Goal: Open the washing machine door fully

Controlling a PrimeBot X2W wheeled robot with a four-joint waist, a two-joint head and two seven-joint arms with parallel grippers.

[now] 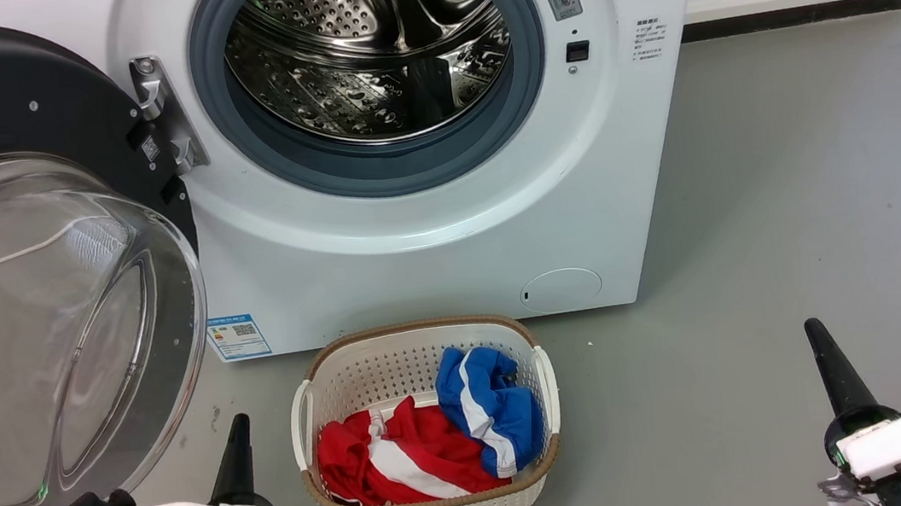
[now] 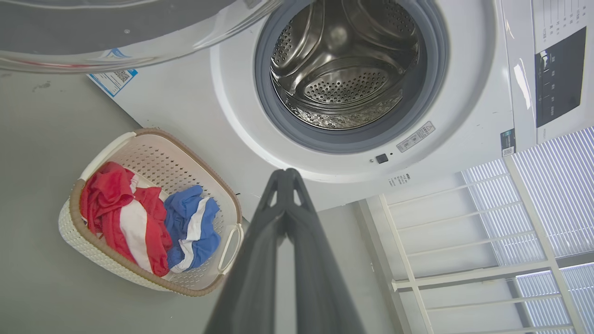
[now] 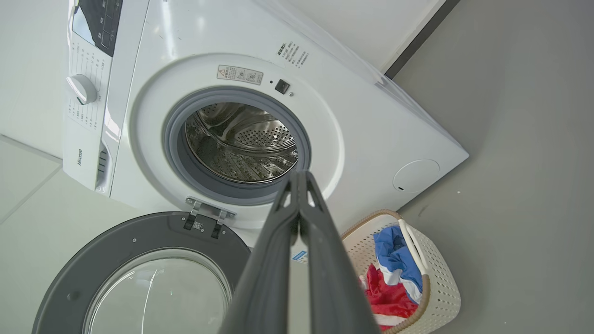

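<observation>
The white washing machine stands ahead with its steel drum exposed inside the grey gasket. Its round black door, with a bulging clear glass bowl, hangs swung wide open to the left on its hinge; it also appears at the bottom left in the right wrist view, door. My left gripper is shut, low beside the door's lower edge, holding nothing; its fingers meet at the tips. My right gripper is shut at the lower right, far from the machine; its fingers are pressed together.
A white laundry basket with red and blue clothes sits on the grey floor in front of the machine, between my two arms. A white wall with a dark skirting runs behind on the right. Open floor lies to the right.
</observation>
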